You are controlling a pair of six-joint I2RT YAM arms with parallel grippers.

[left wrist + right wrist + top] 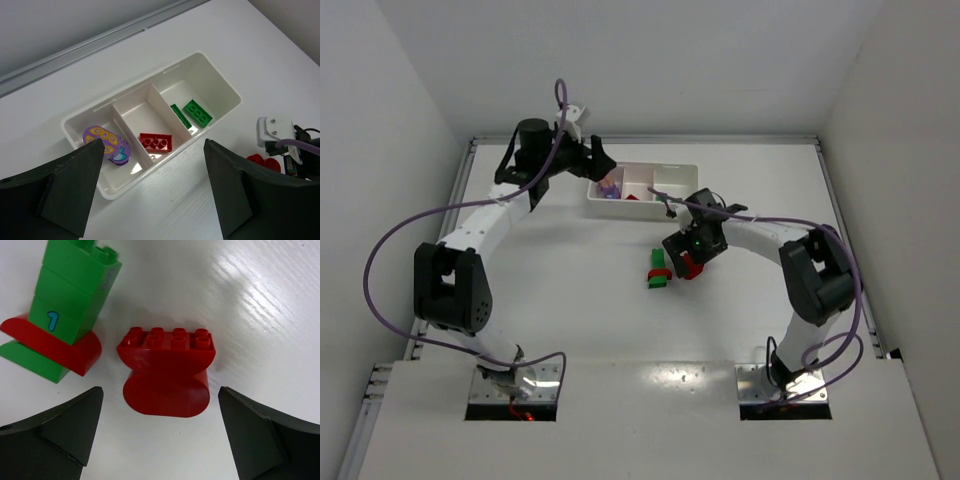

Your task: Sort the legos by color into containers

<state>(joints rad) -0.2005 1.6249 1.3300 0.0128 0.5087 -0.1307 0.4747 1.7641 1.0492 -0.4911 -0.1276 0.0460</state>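
Red lego (167, 371) lies btwn right gripper (160, 390) fingers (wide open, holding nothing)

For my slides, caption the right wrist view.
Open right gripper poised around a red brick on the white table, beside a green-and-red stack.

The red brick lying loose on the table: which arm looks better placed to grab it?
Right. The right end effector, open, brackets the red brick, one finger each side; the left end effector hangs over the tray, away from it.
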